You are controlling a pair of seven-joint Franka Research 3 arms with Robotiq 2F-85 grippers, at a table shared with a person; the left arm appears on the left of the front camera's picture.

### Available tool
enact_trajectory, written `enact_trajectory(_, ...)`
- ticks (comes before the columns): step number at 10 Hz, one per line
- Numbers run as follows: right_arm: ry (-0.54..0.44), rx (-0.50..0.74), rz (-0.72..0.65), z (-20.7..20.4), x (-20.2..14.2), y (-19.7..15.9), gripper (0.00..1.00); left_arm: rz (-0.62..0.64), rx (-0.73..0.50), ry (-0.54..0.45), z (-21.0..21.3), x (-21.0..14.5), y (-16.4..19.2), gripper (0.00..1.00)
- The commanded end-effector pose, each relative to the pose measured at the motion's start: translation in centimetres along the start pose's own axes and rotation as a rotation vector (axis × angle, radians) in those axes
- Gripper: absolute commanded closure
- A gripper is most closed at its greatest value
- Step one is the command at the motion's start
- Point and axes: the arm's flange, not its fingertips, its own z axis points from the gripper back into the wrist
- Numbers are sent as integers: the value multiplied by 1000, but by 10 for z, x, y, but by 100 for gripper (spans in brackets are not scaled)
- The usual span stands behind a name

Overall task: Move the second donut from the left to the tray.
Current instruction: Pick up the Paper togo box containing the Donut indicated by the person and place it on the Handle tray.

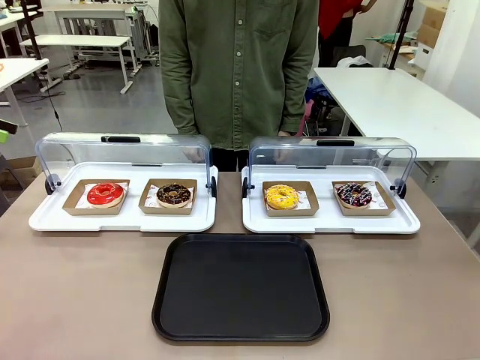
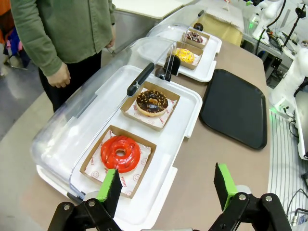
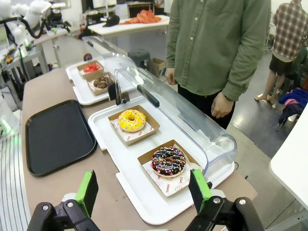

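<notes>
The second donut from the left [image 1: 175,194] has dark chocolate icing with pale sprinkles and sits in a brown cardboard holder on the left white tray; it also lies mid-frame as the chocolate donut [image 2: 152,102] and far off as a small dark donut [image 3: 102,83]. The black tray [image 1: 241,286] lies bare at the table's near middle, seen too as the black tray [image 2: 236,107] and black tray [image 3: 57,134]. My left gripper [image 2: 167,186] hangs open above the table edge near the red donut. My right gripper [image 3: 144,190] is open off to the side of the right white tray.
A red-glazed donut [image 1: 105,194] shares the left white tray [image 1: 45,217] under an open clear lid. The right white tray [image 1: 405,223] holds a yellow donut [image 1: 282,197] and a multicoloured-sprinkle donut [image 1: 354,195]. A person in a green shirt [image 1: 238,67] stands at the far side.
</notes>
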Motion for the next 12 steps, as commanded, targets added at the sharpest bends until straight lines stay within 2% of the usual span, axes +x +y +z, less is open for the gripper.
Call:
enact_trajectory(1,-5,2,4,0,2,0,0,1,0,6,0,2,-1,0)
enact_trajectory(12,-5,2,4,0,2,0,0,1,0,6,0,2,-1,0)
